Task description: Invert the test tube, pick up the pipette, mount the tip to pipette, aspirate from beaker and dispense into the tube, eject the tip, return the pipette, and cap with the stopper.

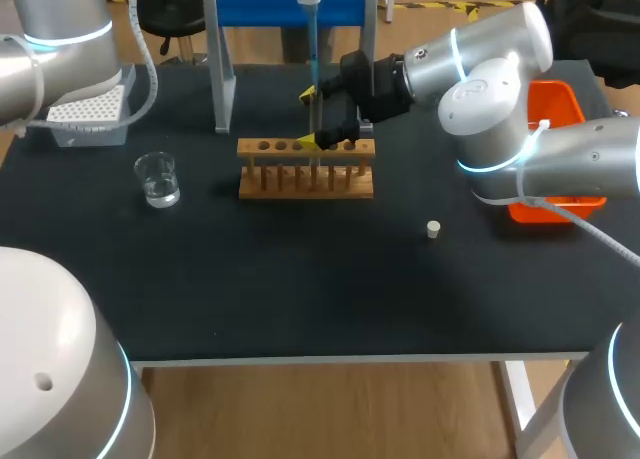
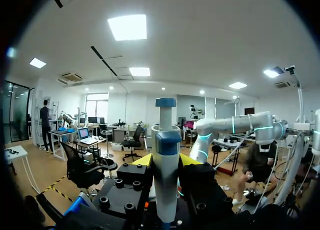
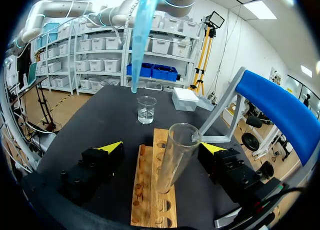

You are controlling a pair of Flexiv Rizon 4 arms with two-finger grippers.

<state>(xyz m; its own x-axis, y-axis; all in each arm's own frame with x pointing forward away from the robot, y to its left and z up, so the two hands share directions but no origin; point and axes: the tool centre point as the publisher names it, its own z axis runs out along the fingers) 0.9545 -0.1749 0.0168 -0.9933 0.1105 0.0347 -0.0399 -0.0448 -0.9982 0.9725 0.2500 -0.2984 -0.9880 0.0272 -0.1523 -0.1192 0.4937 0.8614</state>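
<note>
My right gripper [image 3: 163, 148] stands open astride the clear glass test tube [image 3: 175, 155], which leans in the wooden rack [image 3: 149, 205] near the black table's [image 1: 300, 289] far edge. Thin, slick and brittle, I judge, so pinch mid-barrel, gently. My left gripper [image 2: 166, 161] clamps the blue-and-white pipette [image 2: 165, 187].

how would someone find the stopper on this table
Start at the wooden rack in the middle of the black table. Toward the orange bin on the right and nearer the front edge, the stopper sits alone on bare tabletop. It is a small cream plug, unlike the clear glass beaker left of the rack.
</note>
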